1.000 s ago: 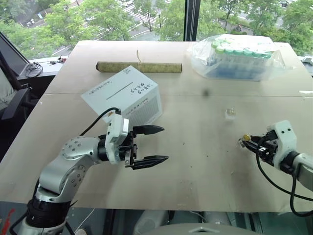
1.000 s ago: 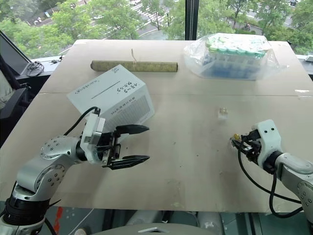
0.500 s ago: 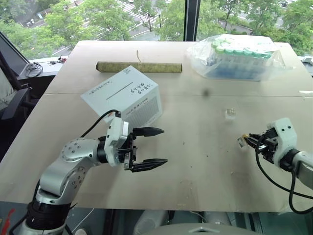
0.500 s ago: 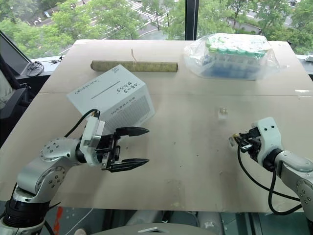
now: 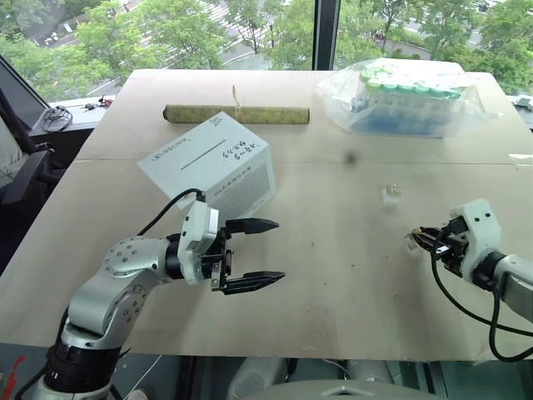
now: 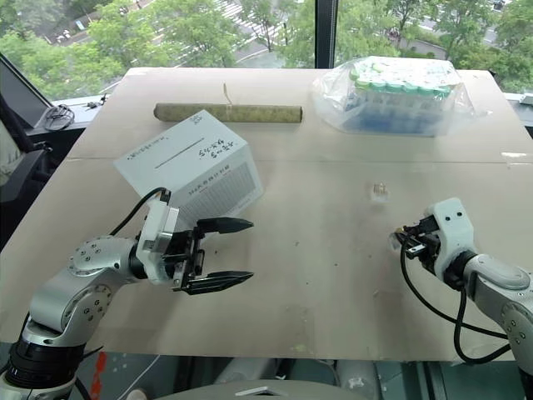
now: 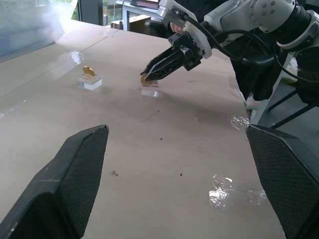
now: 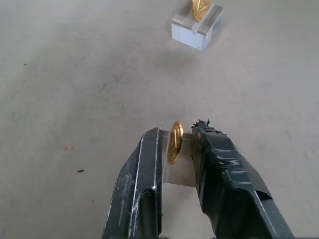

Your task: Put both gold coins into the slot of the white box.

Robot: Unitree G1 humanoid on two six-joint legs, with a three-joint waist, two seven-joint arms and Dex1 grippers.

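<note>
my right claw is open around one gold coin standing in its clear holder on the surface. the other coin stands in a second holder nearby. my left claw is wide apart and holds nothing, just beside the white box.

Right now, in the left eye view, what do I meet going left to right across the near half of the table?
Left gripper, fingers open → clear plastic stand with the far gold coin → right gripper, fingers around the near gold coin.
</note>
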